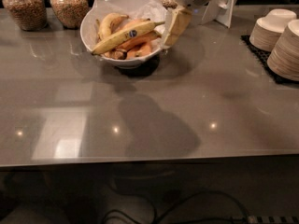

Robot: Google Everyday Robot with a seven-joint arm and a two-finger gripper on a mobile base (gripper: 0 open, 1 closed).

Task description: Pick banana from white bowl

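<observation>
The banana (122, 36), long, slim and yellow with a small blue sticker, lies across the top of the other fruit in the white bowl (88, 35). Its stem end points right, toward the gripper. The bowl is lined with crinkled white paper and stands at the back of the grey counter. A shorter curved yellow banana (108, 23) and orange-brown ones (138, 48) lie under and beside the long one. My gripper (174, 28) hangs just off the bowl's right rim, tilted down and to the left, close to the banana's stem end. It holds nothing that I can see.
Two jars of grain (25, 8) (69, 3) stand at the back left, with two more jars behind the bowl. Stacks of small white bowls (275, 29) sit on a black mat (259, 55) at the right. The counter's front edge (149, 158) runs across the lower part of the view.
</observation>
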